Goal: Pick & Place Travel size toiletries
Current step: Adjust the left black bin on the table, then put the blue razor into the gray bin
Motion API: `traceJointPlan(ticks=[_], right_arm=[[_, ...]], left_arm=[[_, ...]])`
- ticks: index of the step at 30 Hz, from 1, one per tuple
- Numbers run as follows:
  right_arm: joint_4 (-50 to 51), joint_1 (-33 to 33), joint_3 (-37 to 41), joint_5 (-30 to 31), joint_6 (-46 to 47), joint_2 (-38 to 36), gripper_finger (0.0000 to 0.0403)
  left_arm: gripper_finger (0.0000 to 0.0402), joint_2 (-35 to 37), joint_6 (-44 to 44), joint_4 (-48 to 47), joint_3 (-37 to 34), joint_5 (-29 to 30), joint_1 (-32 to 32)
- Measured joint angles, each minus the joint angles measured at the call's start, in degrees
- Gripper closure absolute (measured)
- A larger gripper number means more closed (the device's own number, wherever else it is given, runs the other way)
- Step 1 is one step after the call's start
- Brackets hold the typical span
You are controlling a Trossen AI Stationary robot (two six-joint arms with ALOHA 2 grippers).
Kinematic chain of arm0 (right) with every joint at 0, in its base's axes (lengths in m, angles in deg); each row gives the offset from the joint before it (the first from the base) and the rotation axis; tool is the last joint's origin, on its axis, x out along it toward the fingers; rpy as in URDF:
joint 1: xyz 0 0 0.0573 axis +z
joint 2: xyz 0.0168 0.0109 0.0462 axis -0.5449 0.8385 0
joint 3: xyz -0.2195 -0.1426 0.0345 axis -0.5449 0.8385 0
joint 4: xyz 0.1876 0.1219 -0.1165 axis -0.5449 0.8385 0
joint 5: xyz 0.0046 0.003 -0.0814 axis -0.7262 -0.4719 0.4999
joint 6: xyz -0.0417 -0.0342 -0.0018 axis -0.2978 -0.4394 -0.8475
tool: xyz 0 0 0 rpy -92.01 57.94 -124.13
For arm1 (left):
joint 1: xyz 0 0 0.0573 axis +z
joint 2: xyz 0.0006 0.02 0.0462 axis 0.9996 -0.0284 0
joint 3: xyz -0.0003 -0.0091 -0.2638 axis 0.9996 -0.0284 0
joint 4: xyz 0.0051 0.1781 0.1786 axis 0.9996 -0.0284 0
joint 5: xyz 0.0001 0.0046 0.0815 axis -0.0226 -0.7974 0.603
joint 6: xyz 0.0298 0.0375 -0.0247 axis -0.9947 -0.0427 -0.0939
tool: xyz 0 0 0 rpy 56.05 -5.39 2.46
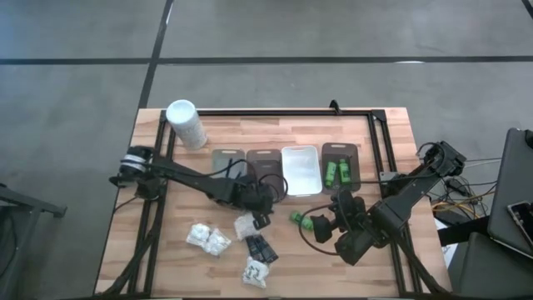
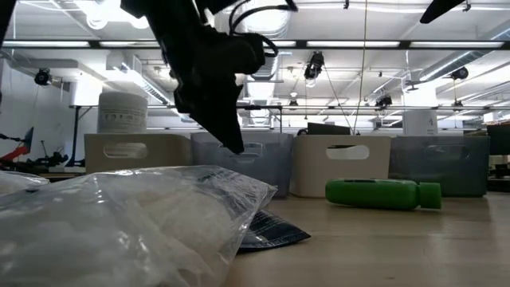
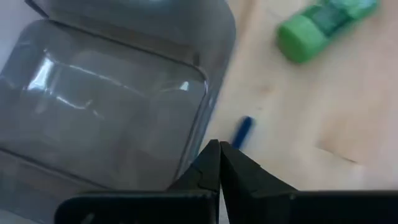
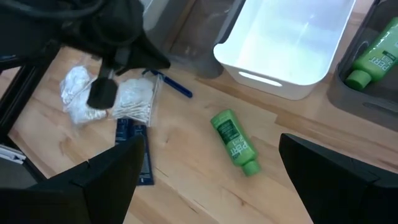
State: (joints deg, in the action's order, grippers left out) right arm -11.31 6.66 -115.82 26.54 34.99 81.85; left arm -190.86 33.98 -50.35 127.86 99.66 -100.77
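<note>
My left gripper [image 1: 261, 217] hangs shut above the table near the grey tray [image 3: 106, 106], with a thin dark blue stick [image 4: 174, 84] on the table below it. My right gripper [image 4: 205, 186] is open, just right of a green bottle [image 4: 235, 142] lying on its side on the wood [image 1: 300, 219]. Two more green bottles [image 1: 336, 172] lie in the dark grey tray. White crinkly packets [image 1: 208, 239] and black sachets [image 1: 260, 248] lie on the near part of the table. My left gripper holds nothing between its fingertips, coming from above and pointing down. The fingers hide one end of the blue stick. The rest of the stick [image 3: 245, 126] shows past the tips, lying on the table beside the grey tray's corner.
Four trays stand in a row across the middle: grey [image 1: 226, 162], brown [image 1: 265, 161], white [image 1: 301, 169], dark grey [image 1: 354, 158]. A tall white cylinder [image 1: 185, 123] stands at the far left. A packet [image 2: 119, 223] lies close before the low camera. Bare wood shows around the loose bottle.
</note>
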Motion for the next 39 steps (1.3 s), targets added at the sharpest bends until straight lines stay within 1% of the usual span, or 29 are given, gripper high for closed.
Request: traceJointPlan(ticks=[5,7,10,13,16,18,23,26,29,31,33,39], right_arm=[[0.1,0.0,0.3,0.0,0.0,0.0,0.0035],[0.1,0.0,0.5,0.0,0.0,0.0,0.0035],[0.1,0.0,0.7,0.0,0.0,0.0,0.0035],[0.0,0.1,0.9,-0.3,0.0,0.0,0.0035],[0.0,0.0,1.4,-0.9,0.0,0.0,0.0035],[0.1,0.0,1.9,-1.0,0.2,0.0,0.0035],[0.0,0.0,2.4,-1.1,0.2,0.0,0.0035],[-0.1,0.0,2.4,-1.1,0.0,0.0,0.0035],[-0.1,0.0,2.5,-1.1,-0.1,0.0,0.0035],[-0.1,0.0,2.5,-1.2,-0.2,0.0,0.0035],[0.0,0.0,2.6,-1.1,-0.2,0.0,0.0035],[-0.1,0.0,2.7,-1.1,-0.2,0.0,0.0035]], left_arm=[[0.039,0.5,-1.9,-0.7,0.0,4.2,2.1],[0.0387,1.1,-2.2,-0.6,0.0,4.0,2.3],[0.0387,2.6,-5.0,1.2,0.2,1.0,1.0],[0.0384,3.4,-12.3,4.1,0.2,-1.5,-2.7],[0.0369,3.5,-22.1,5.3,0.1,-0.8,-6.5],[0.0345,2.9,-25.8,5.2,0.0,1.4,-8.2],[0.0249,1.1,-25.8,7.0,-0.2,3.8,-8.4],[0.0193,-0.1,-26.2,8.8,-0.1,3.6,-8.1],[0.0159,-1.8,-27.8,9.2,-0.2,1.6,-7.7],[0.0152,-3.3,-28.1,9.1,-0.2,1.6,-7.5],[0.0154,-4.6,-28.5,9.2,-0.2,1.7,-7.3],[0.0191,-7.6,-27.5,9.4,-0.2,4.7,-6.0]])
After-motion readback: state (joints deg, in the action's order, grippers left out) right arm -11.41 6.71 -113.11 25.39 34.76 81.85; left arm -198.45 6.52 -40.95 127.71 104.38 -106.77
